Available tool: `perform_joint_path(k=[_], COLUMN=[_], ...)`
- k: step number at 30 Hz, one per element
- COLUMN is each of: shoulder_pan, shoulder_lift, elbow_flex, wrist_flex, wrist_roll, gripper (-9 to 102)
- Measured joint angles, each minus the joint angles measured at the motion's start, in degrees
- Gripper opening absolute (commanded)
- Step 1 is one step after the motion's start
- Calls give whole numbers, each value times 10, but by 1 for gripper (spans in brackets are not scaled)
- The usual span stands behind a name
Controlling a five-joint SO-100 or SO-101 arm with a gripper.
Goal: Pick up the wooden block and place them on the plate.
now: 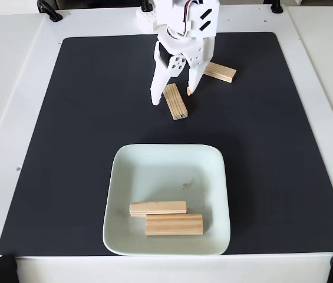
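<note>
A wooden block lies on the black mat between the two fingers of my white gripper. The fingers stand apart on either side of it, open and low over the mat. A second wooden block rests on the mat just right of the gripper, partly behind it. The pale mint-white square plate sits at the front centre of the mat. Two more wooden blocks lie side by side in the plate's near part.
The black mat covers most of the white table. Black clamps sit at the table's corners. Wide bare mat lies to the left and right of the plate.
</note>
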Motion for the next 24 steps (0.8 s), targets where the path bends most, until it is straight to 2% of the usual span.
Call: perform_joint_path(k=[7,14,22,24], shoulder_pan=[7,18,19,19], shoulder_lift=[-21,-26,-25,-6], elbow_flex=[-5,-6,-6,-6], wrist_flex=[0,-11,-24,-7], wrist_roll=[1,3,1,-33], gripper=[30,-1,-1,-1])
